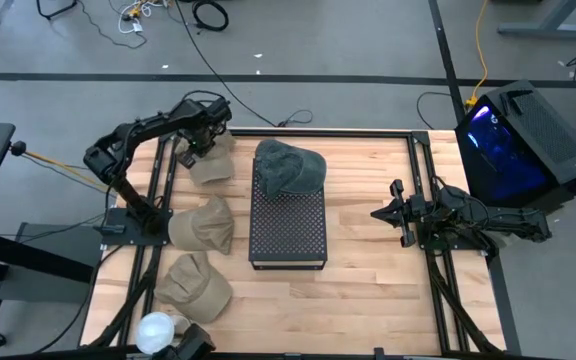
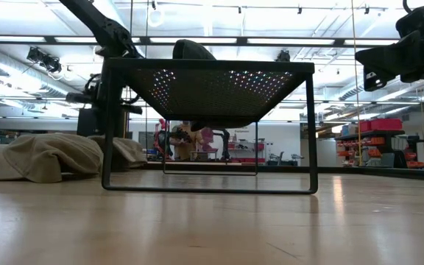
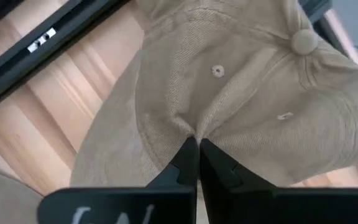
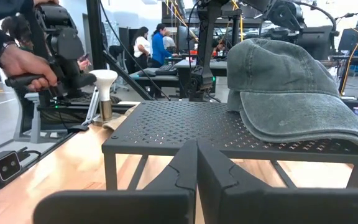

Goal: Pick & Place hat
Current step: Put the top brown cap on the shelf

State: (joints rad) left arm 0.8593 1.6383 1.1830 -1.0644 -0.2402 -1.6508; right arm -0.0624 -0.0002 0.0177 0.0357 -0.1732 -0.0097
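1. Wooden table (image 1: 368, 260) with a black perforated stand (image 1: 288, 228) at its middle; a green hat (image 1: 288, 167) already lies on the stand's far end.
2. Left gripper (image 3: 194, 144) is clenched on a pinch of cloth of the tan hat (image 1: 211, 160) at the far left (apparently gathering a fold to lift by).
3. Right gripper (image 4: 196, 163) waits shut and empty at the right, facing the stand.
4. Two more tan caps (image 1: 200, 225) lie nearer, untouched.

tan hat (image 3: 241, 93) cropped by frame edges, people (image 4: 151, 40) blurred
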